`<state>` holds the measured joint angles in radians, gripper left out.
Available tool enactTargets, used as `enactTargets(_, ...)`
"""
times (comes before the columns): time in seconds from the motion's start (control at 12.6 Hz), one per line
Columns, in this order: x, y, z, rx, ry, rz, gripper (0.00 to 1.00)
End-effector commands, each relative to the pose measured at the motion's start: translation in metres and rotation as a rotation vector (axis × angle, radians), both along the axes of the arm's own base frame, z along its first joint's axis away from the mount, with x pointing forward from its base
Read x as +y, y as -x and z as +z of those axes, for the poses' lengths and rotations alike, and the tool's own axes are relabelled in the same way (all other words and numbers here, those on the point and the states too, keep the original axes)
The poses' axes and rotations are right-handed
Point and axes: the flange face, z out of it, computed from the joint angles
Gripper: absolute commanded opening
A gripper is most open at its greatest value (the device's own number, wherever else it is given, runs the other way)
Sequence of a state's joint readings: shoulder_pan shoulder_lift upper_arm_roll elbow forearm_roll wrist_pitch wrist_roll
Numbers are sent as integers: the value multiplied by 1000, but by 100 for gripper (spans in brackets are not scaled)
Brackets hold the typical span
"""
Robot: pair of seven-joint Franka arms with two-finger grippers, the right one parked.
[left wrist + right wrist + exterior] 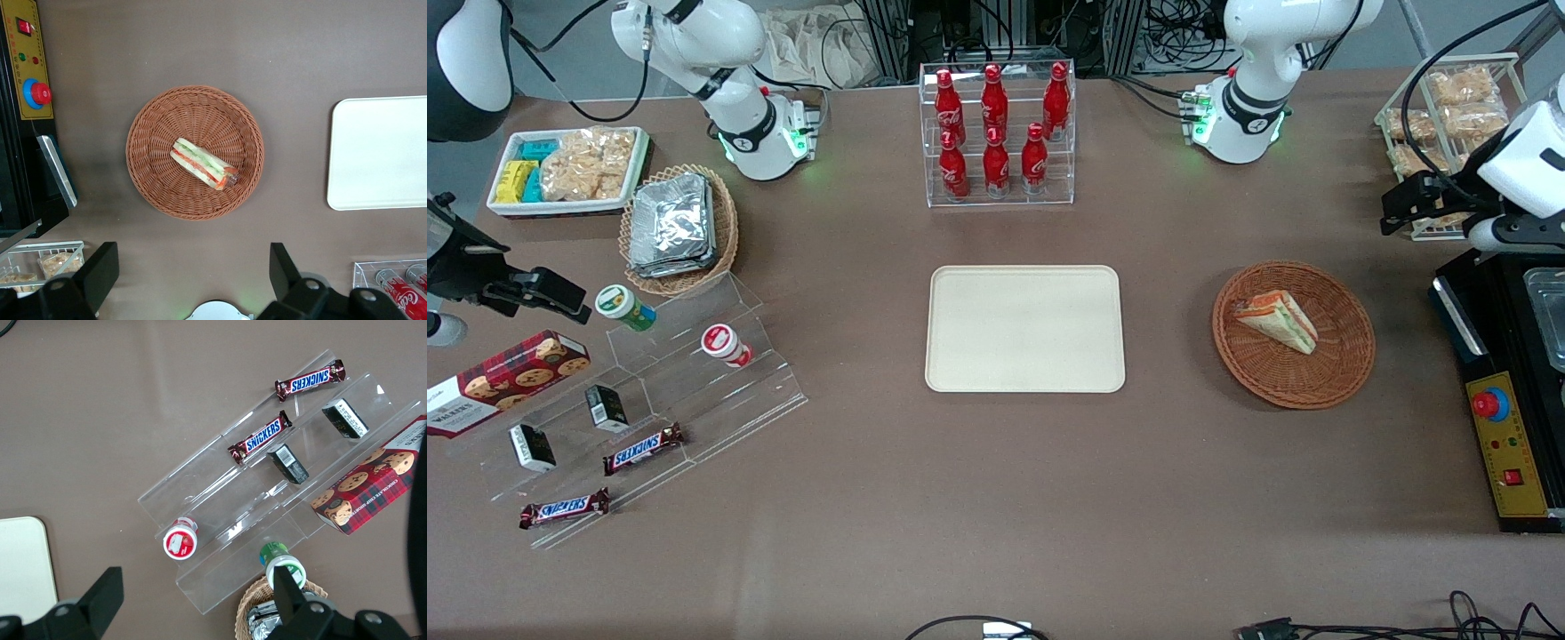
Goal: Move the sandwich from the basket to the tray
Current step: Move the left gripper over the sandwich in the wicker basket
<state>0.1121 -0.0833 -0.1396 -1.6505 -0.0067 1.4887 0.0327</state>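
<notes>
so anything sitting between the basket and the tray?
No. In the front view only bare brown tabletop separates the basket holding the sandwich from the tray. The gripper is open, well above the table near the basket.

bright, even overhead light, soft shadows

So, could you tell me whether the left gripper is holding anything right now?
Nothing is held: the gripper is open, high above the table, and the sandwich lies untouched in the basket.
</notes>
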Motion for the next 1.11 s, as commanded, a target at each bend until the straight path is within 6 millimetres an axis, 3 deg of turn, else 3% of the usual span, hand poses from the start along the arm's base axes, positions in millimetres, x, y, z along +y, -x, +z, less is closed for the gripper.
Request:
enactTargets(0.0, 1, -4, 8, -5, 11, -15, 100)
enactTargets(0.16, 3, -5, 4, 6, 4, -8, 100)
enactTargets(0.48, 7, 2, -34, 56, -14, 54, 100)
enactTargets(0.64, 8, 9, -65, 32, -25, 163, 100)
enactTargets(0.87, 10, 38, -119, -43, -35, 264, 100)
enactTargets(1.03, 10, 47, -145, -72, -38, 346, 100)
